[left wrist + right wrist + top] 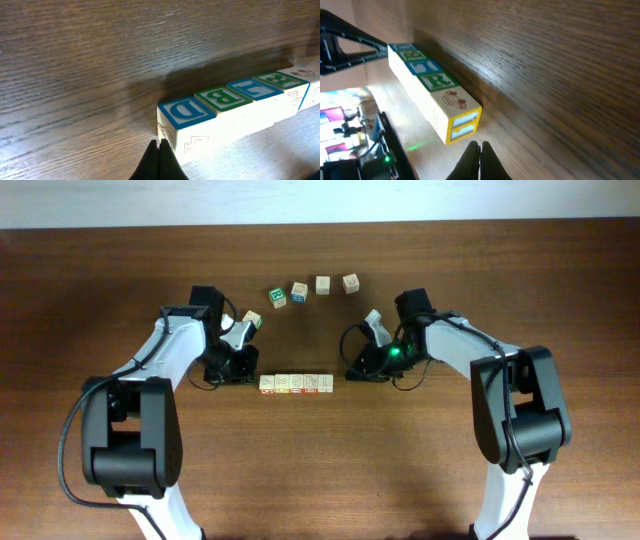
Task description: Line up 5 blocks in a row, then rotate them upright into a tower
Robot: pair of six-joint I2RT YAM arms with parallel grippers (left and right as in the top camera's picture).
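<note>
Centrally on the wooden table (pixel 320 470), five blocks (pixel 295 384) lie in one joined row running left to right. The left gripper (pixel 159 151) is fully closed and empty, its tips right at the row's left end, beside the D block (pixel 186 111). The right gripper (pixel 480 151), also closed and empty, sits just off the right end. Loose cubes (pixel 299 291) lie farther back.

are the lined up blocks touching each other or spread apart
Touching: the blocks form one unbroken line flat on the table, with no gaps visible between neighbours in either wrist view.
</note>
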